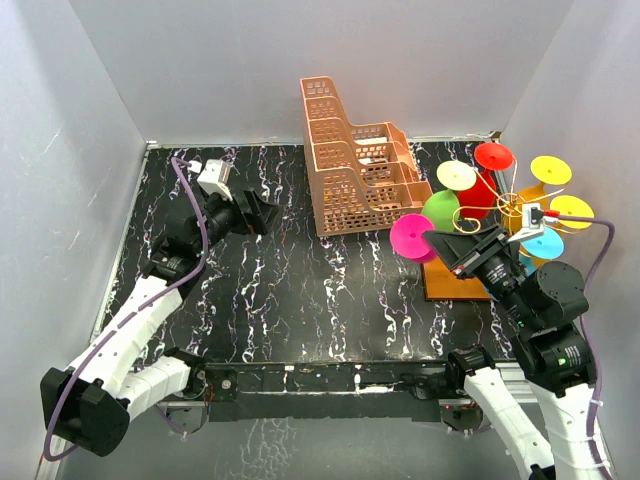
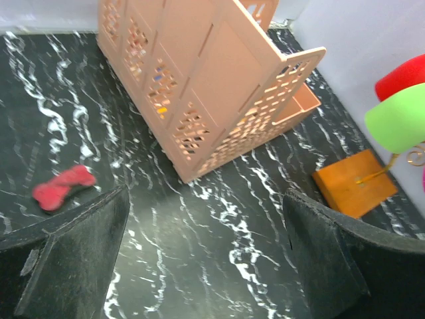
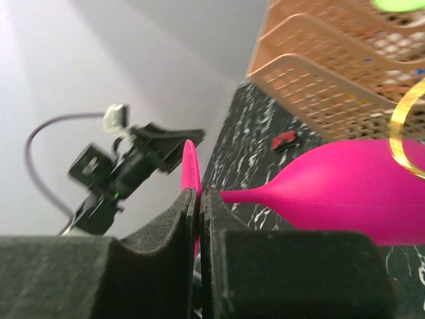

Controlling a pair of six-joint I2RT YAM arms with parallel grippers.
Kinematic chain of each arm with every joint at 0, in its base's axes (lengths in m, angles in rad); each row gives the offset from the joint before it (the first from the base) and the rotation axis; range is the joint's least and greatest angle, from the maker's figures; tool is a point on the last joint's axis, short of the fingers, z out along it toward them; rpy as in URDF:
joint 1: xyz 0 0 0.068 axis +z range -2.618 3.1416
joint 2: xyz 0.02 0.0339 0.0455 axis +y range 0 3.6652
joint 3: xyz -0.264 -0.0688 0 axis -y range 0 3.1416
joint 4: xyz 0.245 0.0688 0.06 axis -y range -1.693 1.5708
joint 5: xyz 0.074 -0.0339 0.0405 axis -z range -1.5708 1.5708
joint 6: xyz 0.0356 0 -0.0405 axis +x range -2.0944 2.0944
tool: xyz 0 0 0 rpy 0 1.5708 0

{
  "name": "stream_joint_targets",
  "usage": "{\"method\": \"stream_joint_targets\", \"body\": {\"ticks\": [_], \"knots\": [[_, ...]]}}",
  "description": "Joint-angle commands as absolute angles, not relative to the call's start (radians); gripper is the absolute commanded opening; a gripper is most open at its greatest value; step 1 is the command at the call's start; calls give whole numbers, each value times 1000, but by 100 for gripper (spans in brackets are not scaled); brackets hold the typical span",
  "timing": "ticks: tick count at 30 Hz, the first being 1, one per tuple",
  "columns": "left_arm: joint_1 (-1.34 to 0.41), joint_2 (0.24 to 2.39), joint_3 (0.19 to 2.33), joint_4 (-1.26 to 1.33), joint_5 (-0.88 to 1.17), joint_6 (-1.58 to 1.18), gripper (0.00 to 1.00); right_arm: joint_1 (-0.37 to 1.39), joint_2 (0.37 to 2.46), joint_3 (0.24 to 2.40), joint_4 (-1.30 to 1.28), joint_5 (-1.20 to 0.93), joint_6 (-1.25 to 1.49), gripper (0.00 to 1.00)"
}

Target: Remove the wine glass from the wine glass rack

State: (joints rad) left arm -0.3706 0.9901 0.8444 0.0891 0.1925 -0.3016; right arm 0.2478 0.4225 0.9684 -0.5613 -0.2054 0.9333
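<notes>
The wine glass rack has an orange-brown base board (image 1: 450,284) and a gold wire stem (image 1: 470,214), and carries several coloured glasses. A pink wine glass (image 3: 352,193) hangs upside down with its bowl toward the table. A curl of the gold wire (image 3: 402,129) crosses the bowl at the right edge of the right wrist view. My right gripper (image 3: 200,196) is shut on the glass's thin round foot (image 3: 190,163), whose disc faces up in the top view (image 1: 408,237). My left gripper (image 1: 262,213) hangs open over the table on the left, holding nothing (image 2: 206,199).
A peach lattice basket (image 1: 350,160) stands at the back centre, just left of the rack. Green (image 2: 398,119) and red (image 2: 402,76) glasses hang above the base board (image 2: 355,183). A small red bone-shaped piece (image 2: 63,186) lies on the black marbled table (image 1: 300,290).
</notes>
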Motion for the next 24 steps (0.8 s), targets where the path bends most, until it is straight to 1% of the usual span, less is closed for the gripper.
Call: {"method": "stream_joint_targets", "body": {"ticks": [1,5,10,15,20,24], "knots": [[-377,999,759,242,302,-568,97,251,457,979,-273,-514,810,8],[-376,1054,699,486,463,-824,97,251,473,958,-170,-574,945,8],[-376,1174,685,776,597,-1120,97,250,456,805,192,-562,1156,8],[-389,1302,624,1247,653,-1478,97,251,539,833,270,-567,1201,8],[-445,1406,610,1549,658,-1634,97,251,630,814,398,-630,1340,8],[-483,1462,615,1680,646,-1683,97,251,689,764,559,-693,1487,8]]}}
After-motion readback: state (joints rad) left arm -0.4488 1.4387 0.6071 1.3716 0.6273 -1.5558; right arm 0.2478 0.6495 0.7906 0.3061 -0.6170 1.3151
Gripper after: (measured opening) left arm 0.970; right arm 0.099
